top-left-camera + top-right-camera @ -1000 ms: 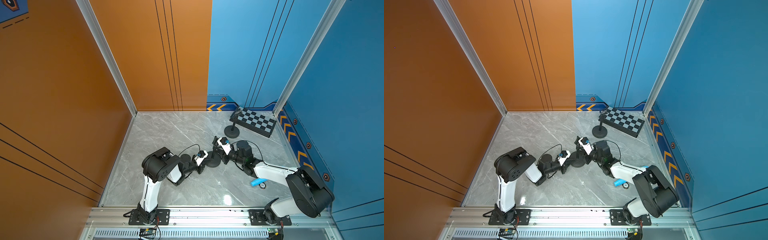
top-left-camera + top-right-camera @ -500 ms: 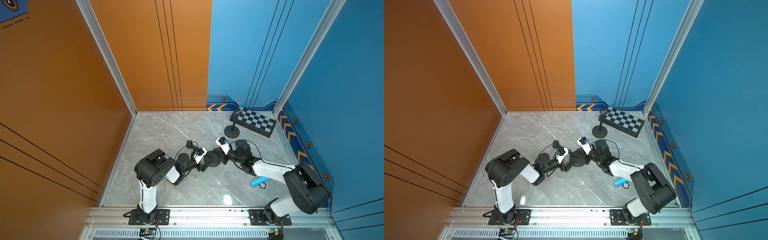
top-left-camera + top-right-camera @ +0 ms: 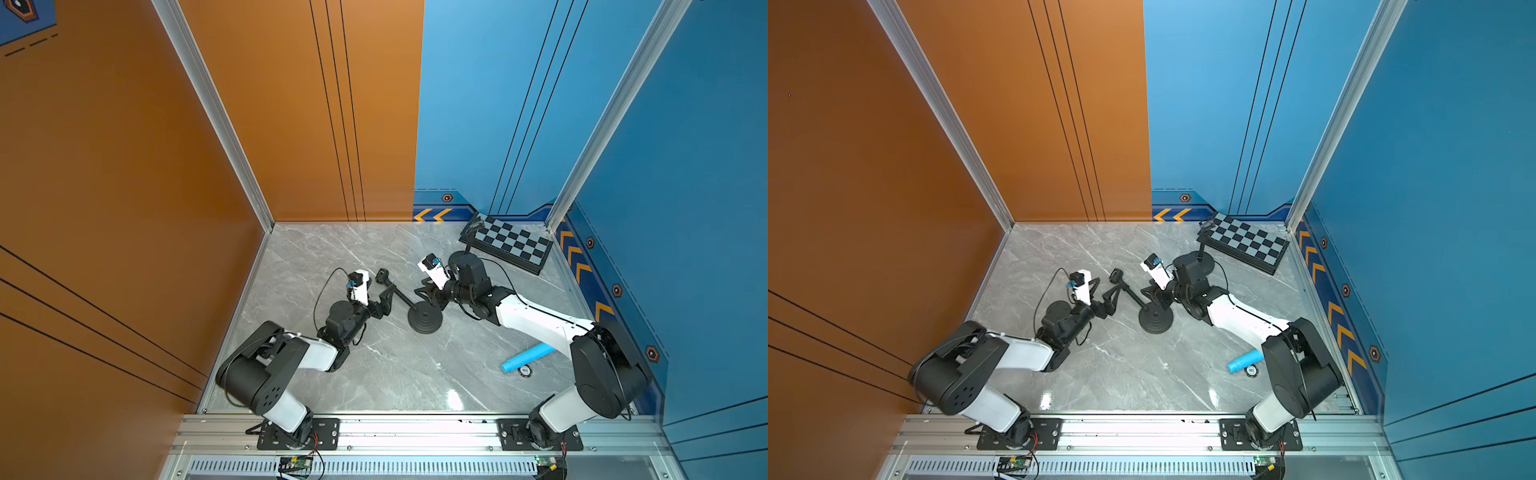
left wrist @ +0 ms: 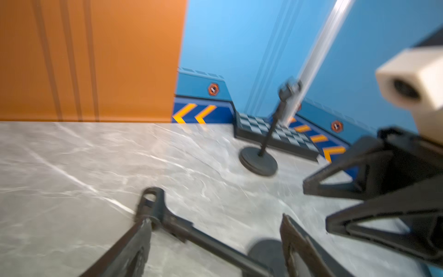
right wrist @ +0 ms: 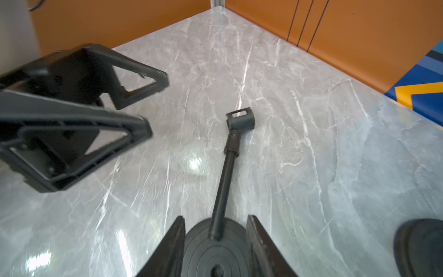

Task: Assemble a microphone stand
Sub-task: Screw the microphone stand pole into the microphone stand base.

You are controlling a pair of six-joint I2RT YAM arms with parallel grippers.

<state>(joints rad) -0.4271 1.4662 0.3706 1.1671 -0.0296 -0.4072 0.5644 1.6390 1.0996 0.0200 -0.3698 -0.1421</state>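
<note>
A round black base [image 3: 424,321] [image 3: 1156,321] lies flat on the marble floor. A thin black pole [image 3: 398,295] [image 5: 224,182] slants from it to a clip [image 3: 382,275] [image 5: 241,118] on the floor. The pole's lower end rests on the base, short of its centre hole [image 5: 217,271]. My right gripper [image 3: 427,297] [image 5: 215,230] is open, well above the base. My left gripper [image 3: 380,300] [image 4: 215,219] is open wide to the left of the pole, touching nothing I can see.
A second, upright stand [image 3: 471,241] [image 4: 260,159] is at the back beside a checkerboard [image 3: 513,246], its base partly behind my right arm. A blue tube [image 3: 528,357] and a small round disc [image 3: 524,370] lie at the front right. Orange and blue walls enclose the floor.
Both grippers were shut at the base and have opened. The left gripper has drawn back to the left. The pole and clip now show slanted out to the left of the base.
</note>
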